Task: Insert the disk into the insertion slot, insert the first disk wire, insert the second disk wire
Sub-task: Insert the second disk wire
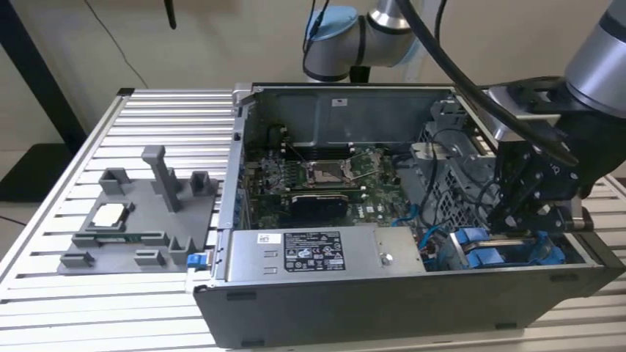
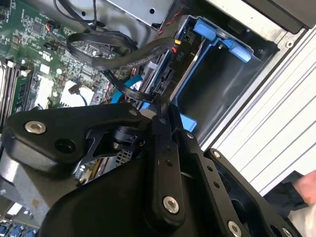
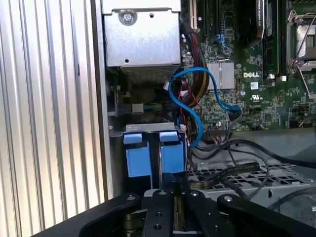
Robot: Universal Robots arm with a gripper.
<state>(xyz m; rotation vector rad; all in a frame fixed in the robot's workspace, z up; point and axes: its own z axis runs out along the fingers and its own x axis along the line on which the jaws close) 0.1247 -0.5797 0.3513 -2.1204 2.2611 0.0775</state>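
Observation:
The disk's blue carrier frame (image 1: 479, 249) sits in the insertion slot (image 1: 572, 253), a grey bay in the case corner at the exterior view's lower right. Its blue tabs (image 3: 150, 153) show under a metal bracket in the first wrist view. In the second wrist view the blue frame (image 2: 217, 34) lines the bay's dark opening. My gripper (image 1: 528, 220) hangs just above that bay, inside the case. Its black fingers (image 2: 160, 148) meet at the tip, shut on a flat black disk wire (image 2: 113, 61). The wire's connector (image 2: 175, 49) lies close to the frame. The same wire (image 3: 227, 173) runs up to the gripper (image 3: 176, 190).
A grey labelled power-supply box (image 1: 313, 253) lies along the case's front wall, with the motherboard (image 1: 323, 176) behind it. A blue data cable (image 3: 197, 98) loops beside the bay. A grey fixture plate (image 1: 137, 220) rests on the slotted aluminium table (image 1: 146, 117).

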